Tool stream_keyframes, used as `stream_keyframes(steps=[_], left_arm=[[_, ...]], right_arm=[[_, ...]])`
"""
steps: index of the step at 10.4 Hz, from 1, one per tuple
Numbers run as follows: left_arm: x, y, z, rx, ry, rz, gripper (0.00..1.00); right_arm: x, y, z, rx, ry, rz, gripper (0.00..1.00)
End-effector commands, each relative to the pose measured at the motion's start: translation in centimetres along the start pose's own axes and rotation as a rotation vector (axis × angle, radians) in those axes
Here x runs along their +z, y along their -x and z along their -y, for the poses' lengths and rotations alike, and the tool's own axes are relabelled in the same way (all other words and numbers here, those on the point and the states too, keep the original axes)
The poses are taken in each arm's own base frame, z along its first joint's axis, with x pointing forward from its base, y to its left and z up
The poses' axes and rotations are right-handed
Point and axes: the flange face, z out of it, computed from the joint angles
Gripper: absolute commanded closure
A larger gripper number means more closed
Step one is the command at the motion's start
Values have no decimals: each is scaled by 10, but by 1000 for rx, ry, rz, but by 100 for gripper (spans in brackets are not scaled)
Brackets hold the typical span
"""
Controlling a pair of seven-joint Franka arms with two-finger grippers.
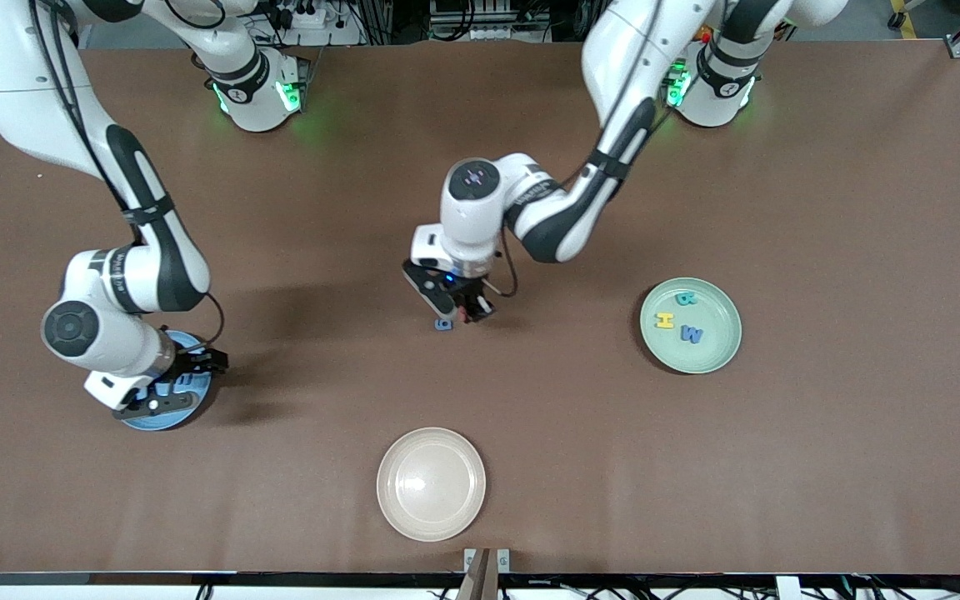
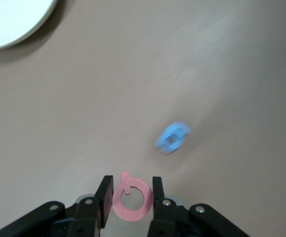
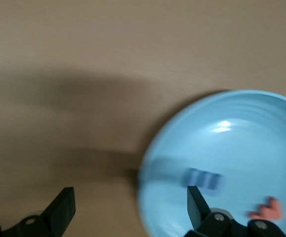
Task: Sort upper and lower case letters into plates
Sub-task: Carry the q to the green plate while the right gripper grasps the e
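two grippers: left gripper (image 2: 131, 197) jaws clamp red letter (image 2: 131, 199); right gripper (image 3: 131, 207) jaws wide, empty.

High front overview; two close, downward wrist views.

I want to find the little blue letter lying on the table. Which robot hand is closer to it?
The left. The left gripper, shut on a red letter, sits right beside the blue letter. The right gripper is open over the light blue plate at the right arm's end.
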Motion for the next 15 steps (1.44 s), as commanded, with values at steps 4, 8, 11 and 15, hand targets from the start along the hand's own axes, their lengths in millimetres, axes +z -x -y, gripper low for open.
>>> stream_keyframes(steps=[4, 8, 11, 15], left_arm=[[-32, 121, 154, 223, 72, 183, 83], [-13, 231, 238, 183, 157, 251, 83], [-13, 295, 301, 243, 213, 228, 83], [-1, 304, 298, 241, 226, 228, 72]], right_arm=[[-57, -26, 217, 204, -47, -3, 0], [-28, 0, 346, 211, -115, -16, 0], [-4, 4, 390, 252, -135, -26, 0], [21, 21, 418, 279, -122, 11, 0]])
